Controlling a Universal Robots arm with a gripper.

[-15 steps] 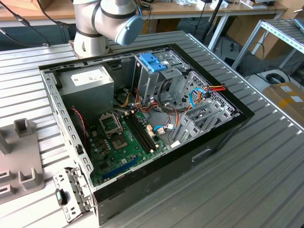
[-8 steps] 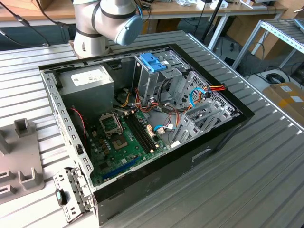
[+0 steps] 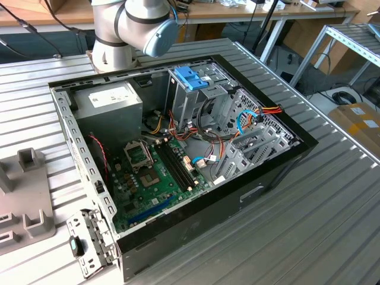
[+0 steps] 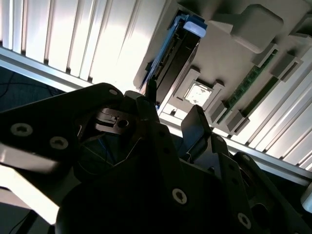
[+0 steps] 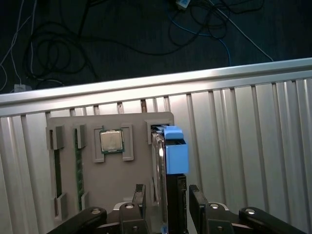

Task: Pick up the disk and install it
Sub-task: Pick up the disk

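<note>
The ribbed metal surface point(image 3: 320, 225) carries the biggest container, an open computer case point(image 3: 279, 169) that lies on its side. Inside the case I see a green motherboard point(image 3: 157, 178). A grey metal box point(image 3: 110, 104) with a white label sits in the corner nearest to my arm point(image 3: 130, 24). There is also a metal cage point(image 3: 202, 104) with a blue latch point(image 3: 191, 77) on top, and coloured cables point(image 3: 208, 157) run between the cage and the board.

Both wrist views show a smaller container, a grey holder tray point(image 5: 112, 185) point(image 4: 219, 63), which lies on the surface close to its edge. Its pockets hold a square processor chip point(image 5: 111, 141) point(image 4: 197, 92), a green memory stick point(image 5: 78, 165) and the disk point(image 5: 174, 187) point(image 4: 175, 53). The disk stands on its narrow edge in a slot at one side of the tray, and its blue frame is turned toward my cameras.

My jaws are spread apart and grip nothing. One of the fingers point(image 5: 140, 197) stands on each side of the disk, so the disk is between them. At one finger a small gap to the disk shows. At the other finger I cannot tell if it touches.
</note>
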